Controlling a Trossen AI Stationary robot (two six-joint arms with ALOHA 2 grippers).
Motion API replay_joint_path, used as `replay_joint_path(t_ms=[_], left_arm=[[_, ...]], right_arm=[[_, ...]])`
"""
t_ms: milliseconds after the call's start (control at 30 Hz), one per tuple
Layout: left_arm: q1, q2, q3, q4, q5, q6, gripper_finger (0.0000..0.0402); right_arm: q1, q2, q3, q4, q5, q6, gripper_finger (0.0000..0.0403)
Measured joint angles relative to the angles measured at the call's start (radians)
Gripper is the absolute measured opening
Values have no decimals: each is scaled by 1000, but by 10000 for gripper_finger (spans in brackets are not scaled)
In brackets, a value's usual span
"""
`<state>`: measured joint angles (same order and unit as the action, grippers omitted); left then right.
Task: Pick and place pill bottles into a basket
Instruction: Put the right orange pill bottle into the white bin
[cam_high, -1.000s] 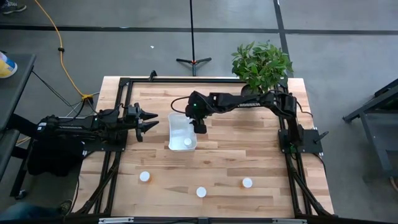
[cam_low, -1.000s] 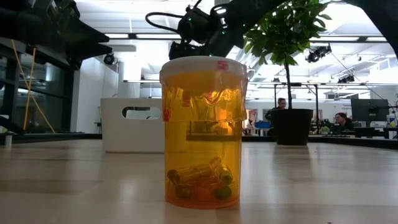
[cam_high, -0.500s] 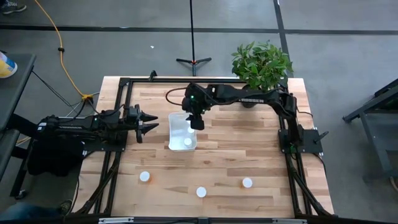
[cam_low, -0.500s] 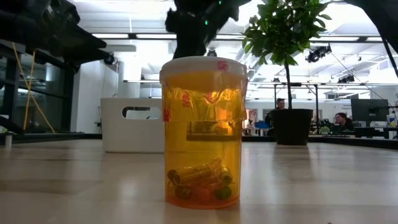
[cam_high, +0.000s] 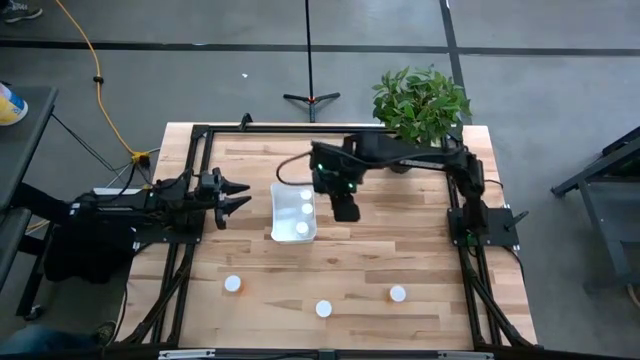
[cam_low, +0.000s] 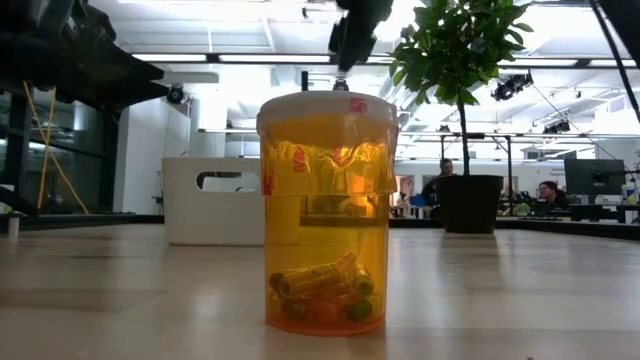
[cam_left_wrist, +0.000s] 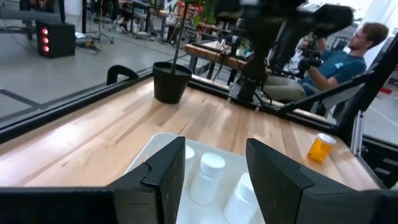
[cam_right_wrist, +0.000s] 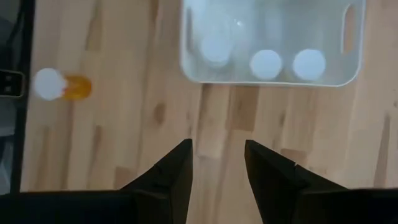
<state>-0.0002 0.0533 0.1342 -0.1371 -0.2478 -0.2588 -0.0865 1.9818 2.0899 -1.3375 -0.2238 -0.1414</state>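
Note:
The white basket (cam_high: 293, 212) stands left of the table's middle, with three white-capped pill bottles (cam_right_wrist: 266, 64) upright inside; they also show in the left wrist view (cam_left_wrist: 210, 176). Three more bottles, orange with white caps, stand on the table near its near edge (cam_high: 233, 284), (cam_high: 323, 308), (cam_high: 398, 294); one fills the low view (cam_low: 325, 210). My right gripper (cam_high: 346, 210) hangs open and empty just right of the basket, pointing down (cam_right_wrist: 217, 155). My left gripper (cam_high: 238, 196) waits open and empty just left of the basket (cam_left_wrist: 214, 177).
A potted plant (cam_high: 420, 105) stands at the table's far right corner. A black frame (cam_high: 200, 135) runs round the table's edge. Bare wood lies between the basket and the three bottles. People sit beyond the table (cam_left_wrist: 336, 59).
My right gripper has gone from above the basket's far part toward the table's right edge and a little nearer, and now hangs beside the basket. More white caps now show in the basket where the gripper stood over it.

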Motion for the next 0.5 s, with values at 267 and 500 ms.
replay_joint_path(t_ms=[267,500], left_arm=[[0,-10,-1,-21,-1,0,204],[0,-10,-1,-23,-1,0,204]], right_arm=[[169,-127,-86,-42,107,159,137],[342,-391,-496,221,235,389,137]])
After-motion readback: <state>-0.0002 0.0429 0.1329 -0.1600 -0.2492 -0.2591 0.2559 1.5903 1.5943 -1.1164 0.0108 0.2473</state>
